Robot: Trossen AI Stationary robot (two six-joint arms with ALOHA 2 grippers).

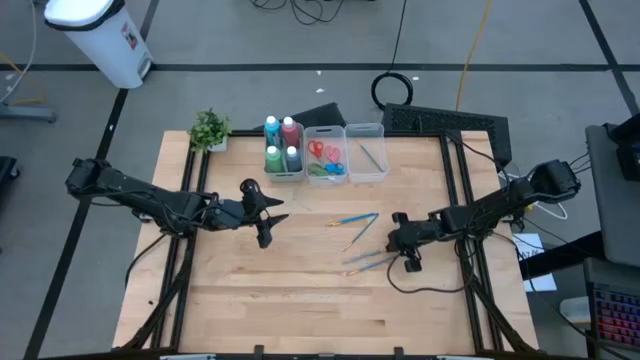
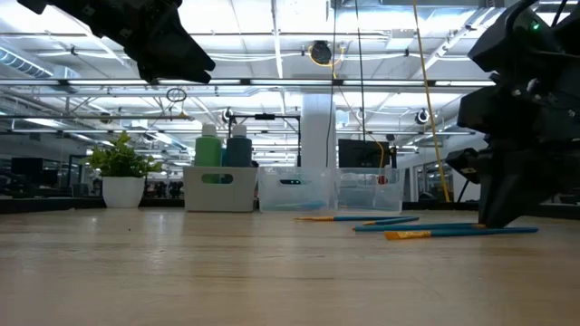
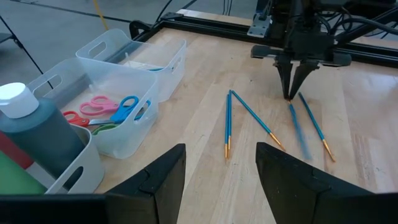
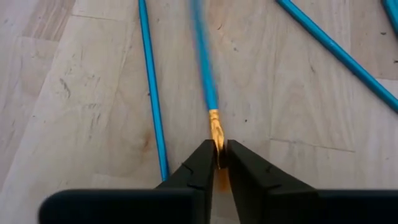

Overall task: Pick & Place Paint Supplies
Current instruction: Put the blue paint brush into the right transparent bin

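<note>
While the high view looked straight down on the pale wooden surface, the right pincer sat low toward the surface's right edge, at the end of a cluster of thin blue brushes with orange ends, and another three thin blue brushes lay just beyond, nearer the middle. The left pincer hovered left of the middle. Along the far edge stood three clear plastic bins in a row: one bin held the four small paint bottles, the middle bin held the small scissors with red, pink and green handles, and the third bin held one thin blue brush. A small green potted plant stood near the far left corner.

In the low view, the right pincer reached down to the surface beside the lying brushes, while the left pincer hung well above.

In the left wrist view, the left pincer stood released and empty, its fingers apart, and the right pincer farther off met a blurred brush.

In the right wrist view, the right pincer was clenched on the orange tip of one blue brush, with other brushes flat on the wood on either side.
</note>
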